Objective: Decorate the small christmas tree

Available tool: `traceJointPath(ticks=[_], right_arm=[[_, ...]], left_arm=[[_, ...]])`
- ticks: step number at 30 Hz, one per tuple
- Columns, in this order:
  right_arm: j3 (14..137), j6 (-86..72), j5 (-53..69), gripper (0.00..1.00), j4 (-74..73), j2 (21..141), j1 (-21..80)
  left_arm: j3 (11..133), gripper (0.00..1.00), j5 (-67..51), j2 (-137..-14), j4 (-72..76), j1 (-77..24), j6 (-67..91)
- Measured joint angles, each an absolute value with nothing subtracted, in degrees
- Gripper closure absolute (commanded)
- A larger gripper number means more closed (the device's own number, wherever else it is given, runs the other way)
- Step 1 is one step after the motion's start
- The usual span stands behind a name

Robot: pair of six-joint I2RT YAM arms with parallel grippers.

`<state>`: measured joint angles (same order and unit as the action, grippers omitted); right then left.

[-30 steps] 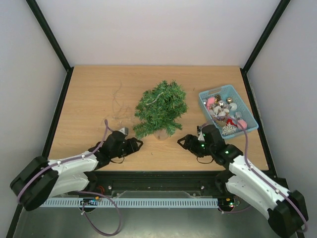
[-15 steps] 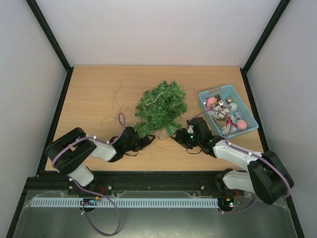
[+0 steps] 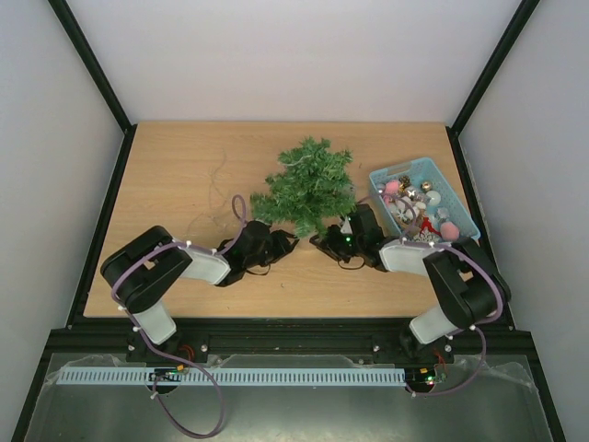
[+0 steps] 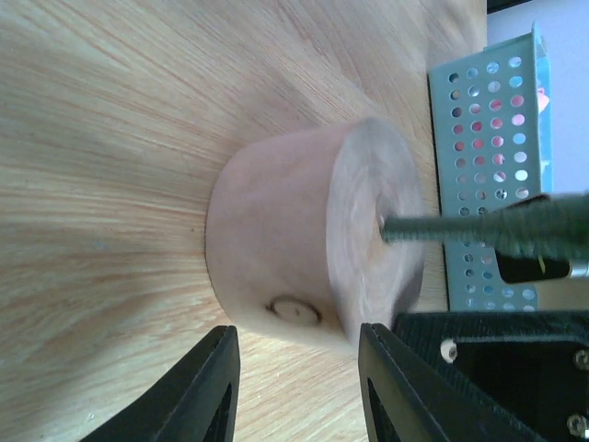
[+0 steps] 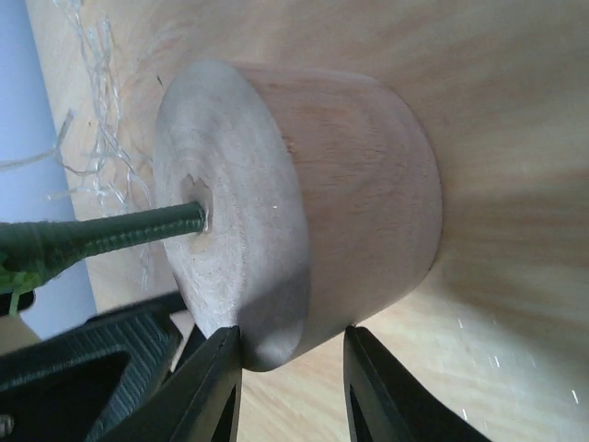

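Note:
The small christmas tree (image 3: 308, 184) stands mid-table, its bushy green top hiding its base from above. In the left wrist view the round wooden base (image 4: 304, 249) and green stem (image 4: 460, 226) lie just ahead of my left gripper (image 4: 296, 348), whose fingers are open and apart from the base. My left gripper (image 3: 287, 241) is at the tree's left foot. My right gripper (image 3: 320, 243) is at its right foot. In the right wrist view the right gripper (image 5: 290, 343) has its fingers open at the edge of the base (image 5: 350, 184).
A light-blue plastic basket (image 3: 398, 167) of ornaments (image 3: 414, 207) sits right of the tree; its perforated wall shows in the left wrist view (image 4: 488, 120). A thin clear string (image 3: 219, 184) lies on the table left of the tree. Black frame posts edge the table.
Both grippers have closed in on the tree's base from either side. The tree has shifted back and a little to the right, toward the basket.

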<state>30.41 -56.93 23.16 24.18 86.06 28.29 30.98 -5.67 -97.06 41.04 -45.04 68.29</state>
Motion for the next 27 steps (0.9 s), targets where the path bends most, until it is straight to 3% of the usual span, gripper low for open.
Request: traceJointPath(ticks=[9, 16, 20, 27], right_arm=[[37.34, -54.70, 23.97, 0.71, 24.75, 92.84, 26.50], [36.53, -53.06, 23.51, 0.62, 23.00, 90.54, 26.35], [34.92, -51.55, 22.74, 0.58, 19.44, 83.15, 26.28], [31.81, -47.92, 21.04, 0.53, 9.04, 64.73, 26.26]], left_arm=[[32.18, 0.63, -4.69, -97.62, 39.03, -44.03, 66.59], [26.79, 0.55, -4.43, -93.30, 36.88, -43.97, 66.35], [24.93, 0.49, -4.10, -84.47, 29.82, -43.97, 65.76], [22.98, 0.25, 2.57, -57.21, 6.35, -40.64, 61.76]])
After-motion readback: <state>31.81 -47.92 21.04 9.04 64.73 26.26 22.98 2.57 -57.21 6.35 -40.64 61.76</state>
